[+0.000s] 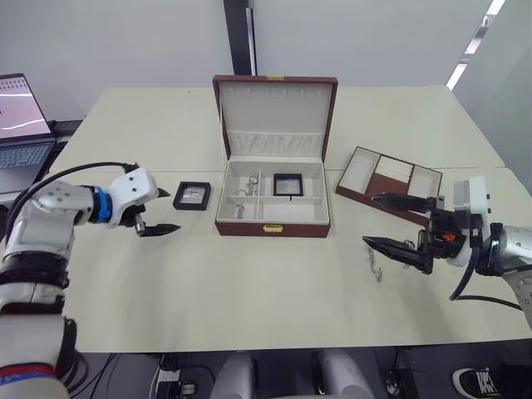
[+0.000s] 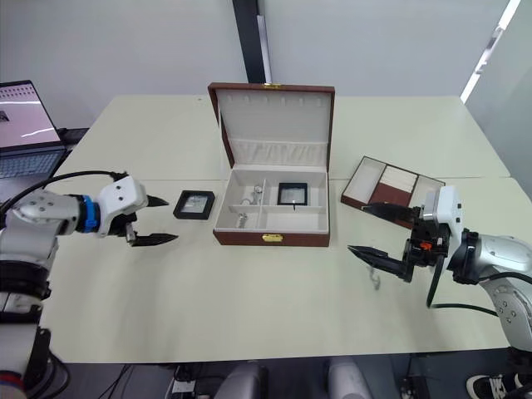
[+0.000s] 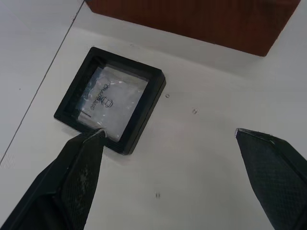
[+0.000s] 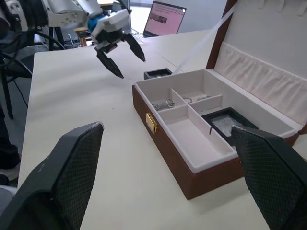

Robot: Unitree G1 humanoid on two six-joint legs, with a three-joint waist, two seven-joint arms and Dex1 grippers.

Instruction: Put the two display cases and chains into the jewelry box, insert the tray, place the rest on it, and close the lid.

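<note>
wood-look jewelry box [image 1: 273,223] | cream lining | black-framed square display case [image 1: 192,196]

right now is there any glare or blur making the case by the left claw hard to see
Left wrist view: the display case is sharp, with pale reflection across its window; the left claw fingers near the lens look soft. Left eye view: even light, faint shadows, the case small but clear.

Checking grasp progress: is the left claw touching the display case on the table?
No. In the left wrist view one fingertip of the left claw overlaps the display case's frame edge; the eye views show a gap.
</note>
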